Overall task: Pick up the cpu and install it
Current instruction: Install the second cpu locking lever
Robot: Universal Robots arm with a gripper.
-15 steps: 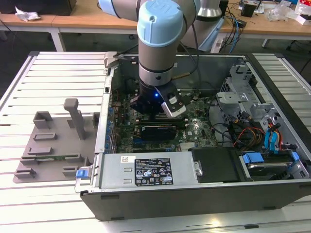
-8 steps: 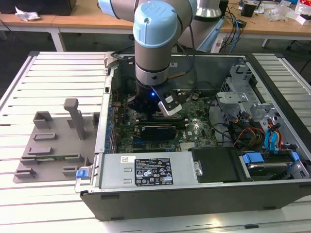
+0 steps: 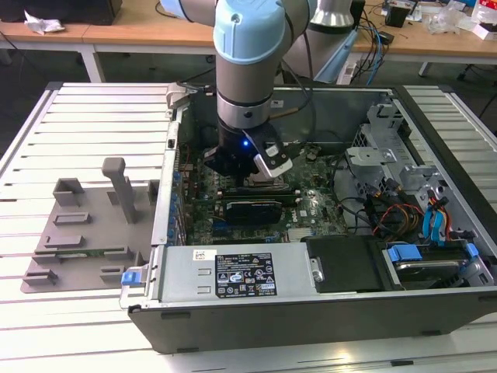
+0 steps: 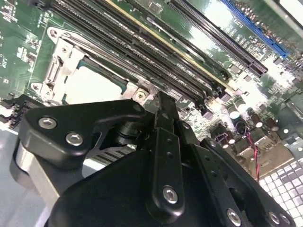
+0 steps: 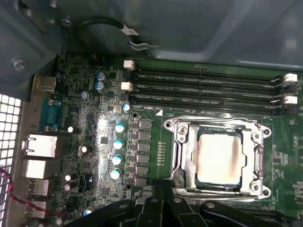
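We see the jaws brought together and holding nothing; gripper (image 4: pixel 163 101) hovers low over the motherboard (image 5: pixel 156 137) inside the open computer case (image 3: pixel 326 311). The cpu (image 5: pixel 219 158) is not in the jaws: it lies flat in its socket (image 5: pixel 177 142), pale silver top up, metal frame around it, just beyond the jaw tips in both wrist views. Memory slots (image 5: pixel 208 85) run alongside the socket. Case sits on the slatted counter (image 3: pixel 85 105), a grey fixture (image 3: pixel 93 225) at the exterior view's left.
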